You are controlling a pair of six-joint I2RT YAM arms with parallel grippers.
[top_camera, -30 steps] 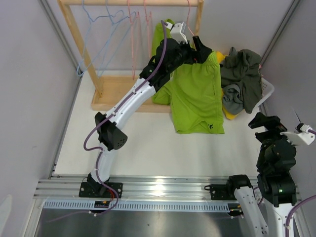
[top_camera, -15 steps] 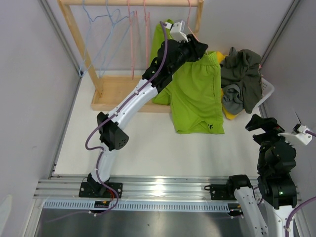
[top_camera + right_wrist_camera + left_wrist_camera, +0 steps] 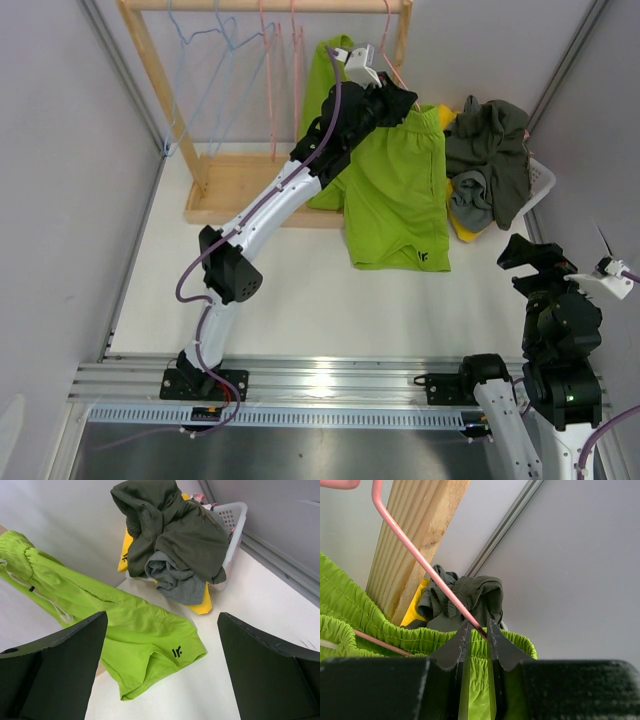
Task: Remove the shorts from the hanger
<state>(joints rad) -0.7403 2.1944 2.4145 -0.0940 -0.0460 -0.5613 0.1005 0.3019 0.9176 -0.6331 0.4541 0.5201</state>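
The lime green shorts [image 3: 395, 190] hang by their waistband from a pink hanger [image 3: 384, 30] on the wooden rack, their legs trailing down onto the table. My left gripper [image 3: 400, 100] is up at that waistband. In the left wrist view my left gripper [image 3: 479, 630] has its fingers drawn close together with the pink hanger wire pinched between their tips, and the green elastic waistband [image 3: 350, 615] is just behind. My right gripper [image 3: 161, 617] hangs wide open and empty near the table's right side, looking at the shorts' logo leg [image 3: 125, 630].
A white basket [image 3: 541, 180] at the right holds dark grey shorts [image 3: 495, 140] and yellow shorts [image 3: 462, 228]. The wooden rack [image 3: 230, 190] stands at the back with bare blue hangers [image 3: 210, 50] and pink hangers [image 3: 270, 80]. Grey walls stand on both sides.
My left gripper went from wide open to nearly closed on the pink hanger wire and shifted slightly. The right arm has barely moved.
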